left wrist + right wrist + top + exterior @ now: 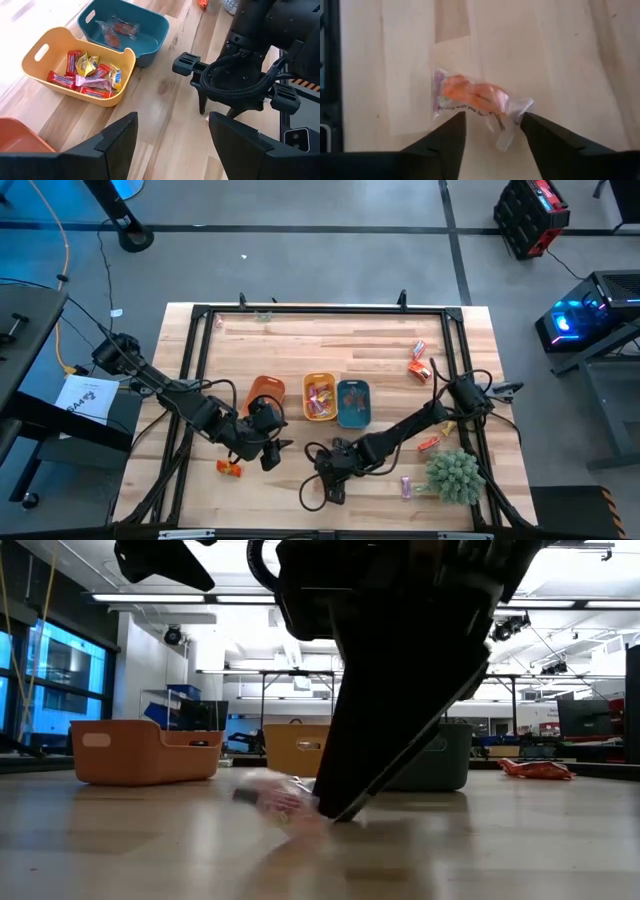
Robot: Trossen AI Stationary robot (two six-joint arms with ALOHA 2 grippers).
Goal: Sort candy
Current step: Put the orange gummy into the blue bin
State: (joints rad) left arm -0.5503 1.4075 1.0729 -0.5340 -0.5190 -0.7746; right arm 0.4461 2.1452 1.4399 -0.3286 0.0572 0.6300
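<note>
The right gripper (492, 131) hangs over a clear-wrapped orange candy (472, 97) on the desk (300, 345), in front of the three trays; its jaws stand wide, the candy just ahead of their tips. The left gripper (172, 137), jaws wide and empty, hovers before the orange tray (265, 392), beside the yellow tray (319, 397) and teal tray (353, 402).

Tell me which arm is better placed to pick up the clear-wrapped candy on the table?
The right. Its gripper points down with open jaws on either side of the candy. The left gripper is open too, but aimed toward the yellow tray.
</note>
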